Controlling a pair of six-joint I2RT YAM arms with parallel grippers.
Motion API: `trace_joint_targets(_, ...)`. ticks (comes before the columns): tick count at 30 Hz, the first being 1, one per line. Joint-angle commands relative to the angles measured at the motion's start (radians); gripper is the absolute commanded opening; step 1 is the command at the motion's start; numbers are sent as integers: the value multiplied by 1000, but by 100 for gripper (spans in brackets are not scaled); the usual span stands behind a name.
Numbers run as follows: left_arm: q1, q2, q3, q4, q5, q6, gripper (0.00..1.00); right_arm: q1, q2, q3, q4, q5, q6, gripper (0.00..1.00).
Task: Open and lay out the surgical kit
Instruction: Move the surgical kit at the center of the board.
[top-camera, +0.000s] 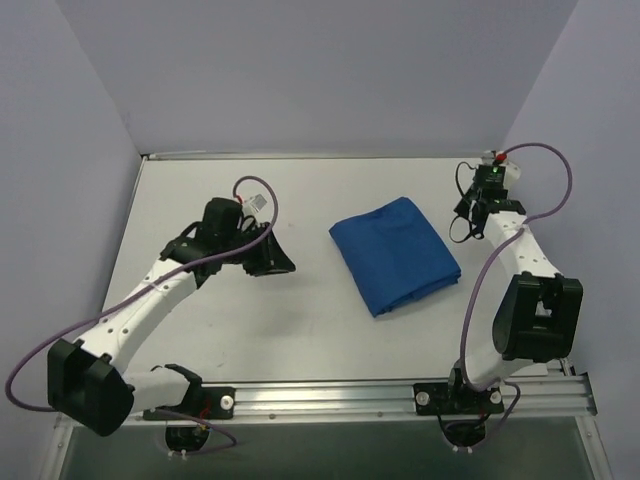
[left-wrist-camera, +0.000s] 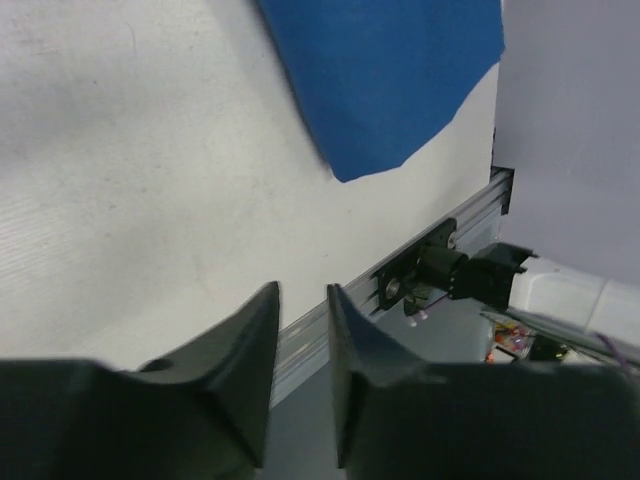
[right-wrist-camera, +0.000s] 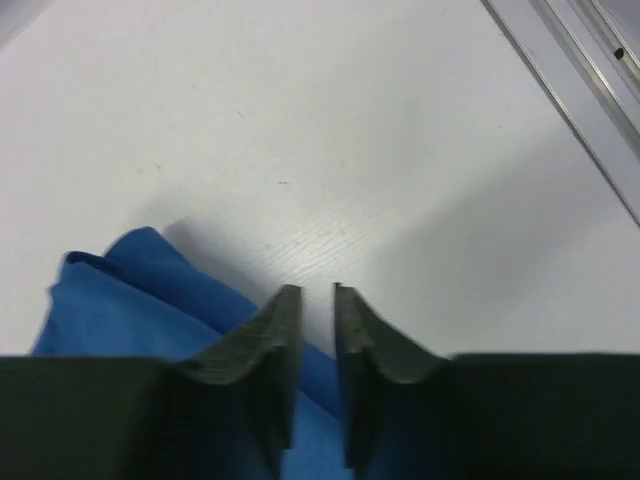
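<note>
The surgical kit is a folded royal-blue cloth bundle (top-camera: 395, 255) lying flat on the white table, right of centre. No tray or instruments show. My left gripper (top-camera: 280, 262) hovers left of the bundle, apart from it. In the left wrist view its jaws (left-wrist-camera: 303, 288) stand a narrow gap apart with nothing between them, and the bundle (left-wrist-camera: 390, 80) lies ahead. My right gripper (top-camera: 468, 215) hovers beyond the bundle's upper right side, apart from it. Seen from the right wrist, its jaws (right-wrist-camera: 317, 288) are slightly parted and empty, clear of the edge of the cloth (right-wrist-camera: 150, 290).
An aluminium rail (top-camera: 330, 400) runs along the near table edge, carrying both arm bases. The left wrist view shows that rail (left-wrist-camera: 440, 230) and the right arm's base (left-wrist-camera: 560, 285). Another metal edge strip (right-wrist-camera: 590, 100) borders the table beyond the right gripper. Pale walls enclose three sides.
</note>
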Motion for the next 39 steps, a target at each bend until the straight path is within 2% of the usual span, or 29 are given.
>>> trace_joint_targets(1,-41,151,50,148,-36,-60,22,-10,94,35,-31,-46,-15,10)
trace_joint_targets(2,-49,227,66,159,-42,-66,16,-27,111,49,-33,-53,-5,0)
trace_joint_targets(4,-55,295,135,129,-89,-54,6,-34,145,46,-20,-79,15,0)
trace_joint_targets(8,-64,479,244,74,-65,-46,6,-39,174,12,-33,-105,16,0)
trace_joint_targets(12,-67,610,381,8,13,-42,6,-44,193,61,-169,-41,-44,0)
trace_joint_targets(15,-92,684,467,-5,-13,-40,8,-73,194,81,-260,-61,-14,0)
trace_joint_targets(18,-104,791,578,-81,-37,-66,2,-74,170,46,-261,-79,9,0)
trace_joint_targets(22,-119,891,711,-184,-118,-56,2,-91,188,79,-278,-50,-15,0)
trace_joint_targets(28,-176,1064,910,-325,-240,-65,2,-90,311,147,-283,-177,-43,0)
trace_joint_targets(30,-185,1122,958,-347,-240,-68,2,-87,346,165,-315,-199,-50,0)
trace_joint_targets(39,-168,1323,1334,-512,-250,-31,2,19,335,116,-321,-339,-38,0)
